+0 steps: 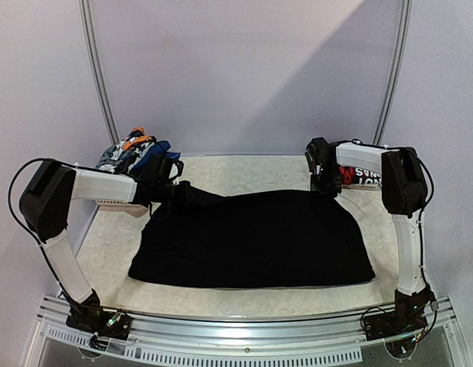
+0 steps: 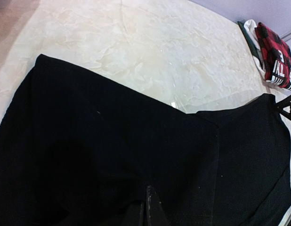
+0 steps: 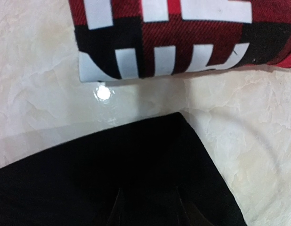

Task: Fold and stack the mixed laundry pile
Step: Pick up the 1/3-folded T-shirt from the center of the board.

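White letters show on the folded red-and-black garment (image 1: pixel 363 176); the wording is unreadable.

Here's the right gripper (image 3: pixel 150 209), low over the black garment (image 3: pixel 112 160), its two dark fingers standing apart against the cloth, though whether they're pinching it is hard to tell. The garment's corner pokes out just beyond them. Past that corner, across a strip of pale marbled table (image 3: pixel 37 94), lies a folded red, black and white plaid piece (image 3: pixel 183 37).

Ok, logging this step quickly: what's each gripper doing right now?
Left gripper: shut, pinching the black garment at its far left corner.
Right gripper: open, jaws apart over the garment's far right corner.
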Motion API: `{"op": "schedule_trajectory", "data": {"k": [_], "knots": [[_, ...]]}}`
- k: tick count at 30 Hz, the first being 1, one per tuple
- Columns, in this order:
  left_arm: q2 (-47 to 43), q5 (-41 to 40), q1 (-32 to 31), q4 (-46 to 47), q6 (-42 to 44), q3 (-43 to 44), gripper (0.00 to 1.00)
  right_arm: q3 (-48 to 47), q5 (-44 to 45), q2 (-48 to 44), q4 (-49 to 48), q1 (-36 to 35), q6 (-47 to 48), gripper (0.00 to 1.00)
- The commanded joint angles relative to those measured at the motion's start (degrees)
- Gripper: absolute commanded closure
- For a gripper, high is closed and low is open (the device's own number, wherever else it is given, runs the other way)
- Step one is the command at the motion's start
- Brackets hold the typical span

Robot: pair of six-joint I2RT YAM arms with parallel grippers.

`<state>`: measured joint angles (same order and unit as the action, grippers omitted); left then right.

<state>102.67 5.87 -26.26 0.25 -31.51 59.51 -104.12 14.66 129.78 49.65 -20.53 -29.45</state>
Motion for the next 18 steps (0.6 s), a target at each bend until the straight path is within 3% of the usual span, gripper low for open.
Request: {"op": "schedule_trajectory", "data": {"k": [1, 8, 13, 18], "knots": [[0.0, 0.5, -0.7, 0.1, 0.8, -0.7, 1.0, -2.1, 1.6, 3.0, 1.2, -0.5, 0.1, 0.67], [-0.3, 0.2, -0.6, -0.1, 1.1, -0.9, 1.0, -2.1, 2.0, 4.8, 1.5, -0.5, 0.3, 0.76], [-0.2, 0.2, -0.6, -0.1, 1.2, -0.8, 1.0, -1.9, 3.2, 5.1, 2.0, -0.5, 0.2, 0.91], [-0.1, -0.2, -0.6, -0.1, 1.2, -0.7, 1.0, -1.9, 5.3, 3.8, 2.7, -0.4, 0.7, 0.98]]}}
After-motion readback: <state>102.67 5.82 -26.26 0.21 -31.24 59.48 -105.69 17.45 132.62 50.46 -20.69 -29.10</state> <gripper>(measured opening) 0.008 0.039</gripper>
